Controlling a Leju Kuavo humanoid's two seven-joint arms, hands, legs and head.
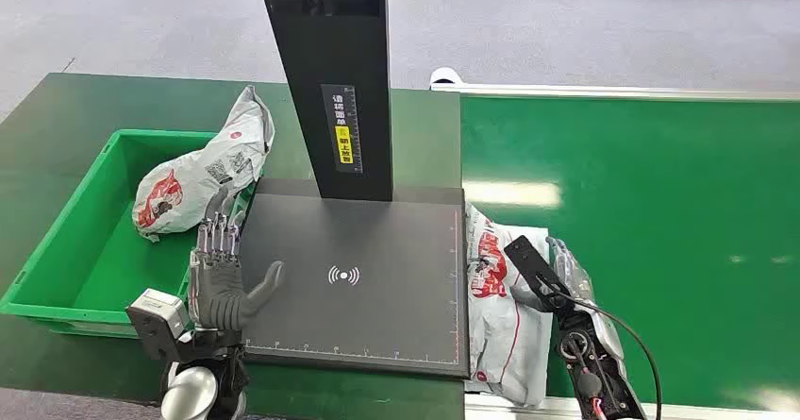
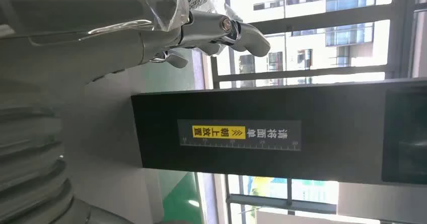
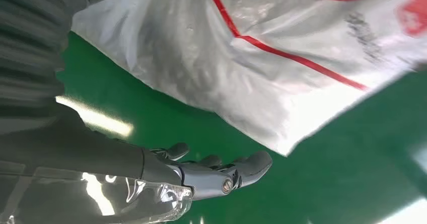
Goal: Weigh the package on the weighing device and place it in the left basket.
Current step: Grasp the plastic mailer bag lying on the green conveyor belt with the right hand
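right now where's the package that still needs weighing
Head view: the package lies on the green conveyor belt, against the scale platform's right edge, beside the right hand.

Head view bright, even overhead light; white glare patches on the green conveyor belt [image 1: 641,193]. Left wrist view backlit by bright windows [image 2: 327,27], blown out. Right wrist view: white plastic package [image 3: 241,58] blurred, soft, glare streak on belt.

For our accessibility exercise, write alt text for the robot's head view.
A black scale with a tall post sits between a green basket holding one package and a green belt. The open left hand hovers by the basket; the right hand rests on another package.
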